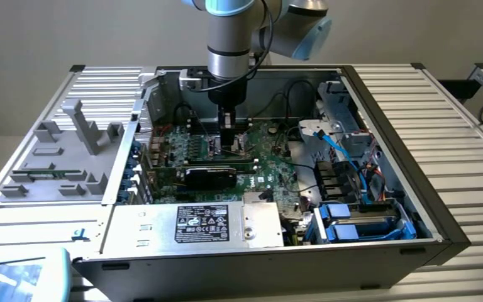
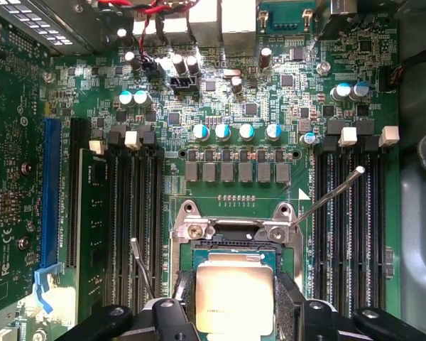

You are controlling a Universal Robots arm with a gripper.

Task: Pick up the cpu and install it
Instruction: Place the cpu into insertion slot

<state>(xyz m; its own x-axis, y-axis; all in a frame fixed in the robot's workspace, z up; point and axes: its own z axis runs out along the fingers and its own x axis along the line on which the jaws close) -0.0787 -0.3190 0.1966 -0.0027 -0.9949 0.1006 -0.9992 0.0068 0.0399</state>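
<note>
The fingers (image 2: pixel 291 302) grip the cpu (image 2: pixel 234 295) by two opposite sides, directly over the open socket (image 2: pixel 231 229) (its lever (image 2: pixel 330 193) stands raised). I judge this to be the install step; seating calls for the chip to be square and level.

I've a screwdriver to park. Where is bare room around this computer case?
Free: the ribbed metal tabletop on the exterior view's right of the open black computer case. Crowded: grey block fixture on that view's left; green motherboard where the gripper holds the silver square cpu.
</note>
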